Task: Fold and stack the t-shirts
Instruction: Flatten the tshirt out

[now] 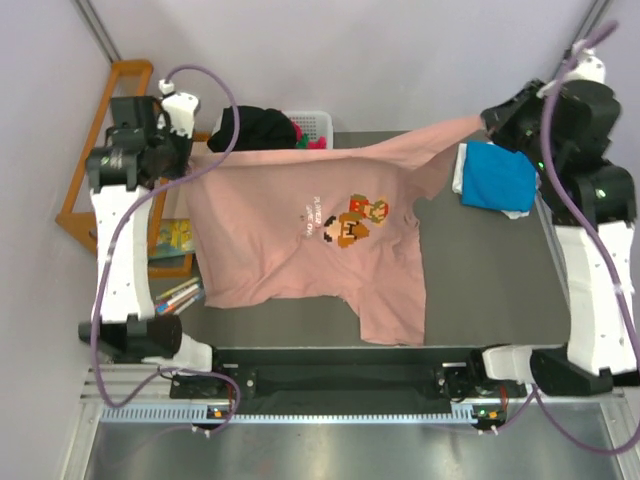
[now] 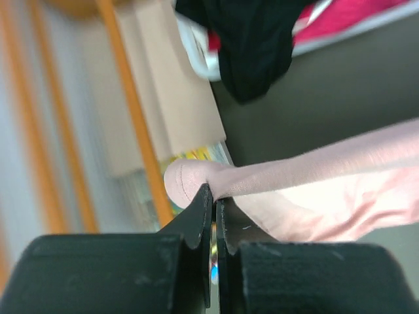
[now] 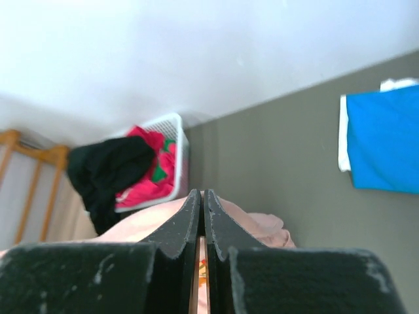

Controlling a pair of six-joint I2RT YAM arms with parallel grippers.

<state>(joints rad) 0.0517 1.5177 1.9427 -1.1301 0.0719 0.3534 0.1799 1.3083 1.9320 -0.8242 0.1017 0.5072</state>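
Pink tee [image 1: 290, 250] stretched, wrinkled, print up — L claw [image 2: 213, 193] pinching edge; R claw [image 3: 202, 196] clamped, prob. on it too.

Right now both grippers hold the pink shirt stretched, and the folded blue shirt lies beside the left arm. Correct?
No: the blue shirt lies beside the right arm, as the top view shows. The left gripper and right gripper do hold the pink shirt.

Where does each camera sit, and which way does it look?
Top external: above and behind, looking down on the table; left arm and right arm show.
Left wrist: on the left arm, looking past the left gripper, shut on the pink t-shirt.
Right wrist: on the right arm, looking over the right gripper toward the basket and blue t-shirt.
Shared: every view shows the pink t-shirt.
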